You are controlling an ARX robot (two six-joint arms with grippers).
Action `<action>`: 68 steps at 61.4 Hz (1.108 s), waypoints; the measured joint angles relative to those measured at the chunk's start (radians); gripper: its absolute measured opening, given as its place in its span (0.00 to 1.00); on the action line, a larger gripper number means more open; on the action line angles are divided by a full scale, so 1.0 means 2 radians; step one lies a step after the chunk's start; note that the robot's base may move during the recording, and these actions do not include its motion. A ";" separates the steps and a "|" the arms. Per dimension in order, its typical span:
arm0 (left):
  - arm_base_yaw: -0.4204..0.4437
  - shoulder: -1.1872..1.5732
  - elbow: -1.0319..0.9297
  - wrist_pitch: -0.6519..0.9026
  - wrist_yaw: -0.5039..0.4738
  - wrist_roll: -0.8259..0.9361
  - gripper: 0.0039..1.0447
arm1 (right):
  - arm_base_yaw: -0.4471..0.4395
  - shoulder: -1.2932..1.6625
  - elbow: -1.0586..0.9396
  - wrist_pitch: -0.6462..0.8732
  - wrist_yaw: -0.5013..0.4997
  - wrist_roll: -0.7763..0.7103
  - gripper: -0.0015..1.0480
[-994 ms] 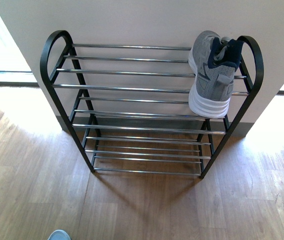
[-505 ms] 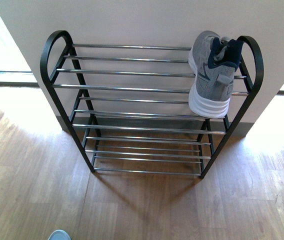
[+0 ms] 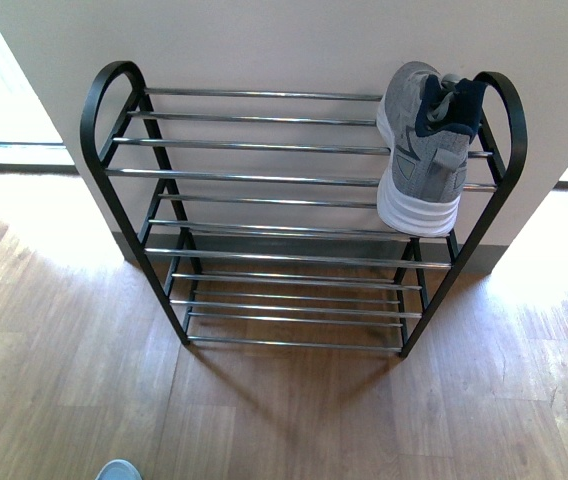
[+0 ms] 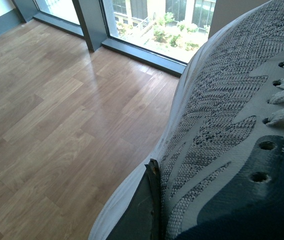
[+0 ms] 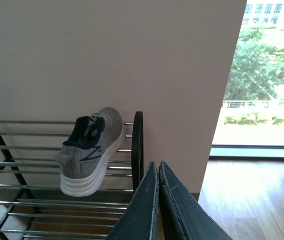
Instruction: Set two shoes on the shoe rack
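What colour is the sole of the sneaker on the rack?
The sole of the sneaker is white; the front view shows it best.

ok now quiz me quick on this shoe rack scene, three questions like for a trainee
1. True or false: a grey sneaker sits on the top tier of the shoe rack, at the right end in the front view.
2. The right pincer is: A) shut on a sandal, B) shut and empty, C) wide open.
3. Fill in: the left pincer holds a ____.
Key: 1 true. 2 B. 3 a second grey sneaker, which fills the left wrist view above the wood floor.
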 joint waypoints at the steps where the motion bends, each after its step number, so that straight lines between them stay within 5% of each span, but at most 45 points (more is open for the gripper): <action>1: 0.000 0.000 0.000 0.000 0.000 0.000 0.01 | 0.000 0.000 0.000 0.000 0.000 0.000 0.02; 39: 0.000 0.000 0.000 0.000 0.000 0.000 0.01 | 0.000 -0.001 0.000 0.000 0.000 0.000 0.02; 56: 0.000 0.000 0.000 0.000 0.000 0.000 0.01 | 0.000 -0.001 0.000 0.000 0.000 -0.001 0.44; 68: 0.015 0.050 0.013 0.051 0.104 0.010 0.01 | 0.000 -0.001 0.000 0.000 0.000 -0.001 0.74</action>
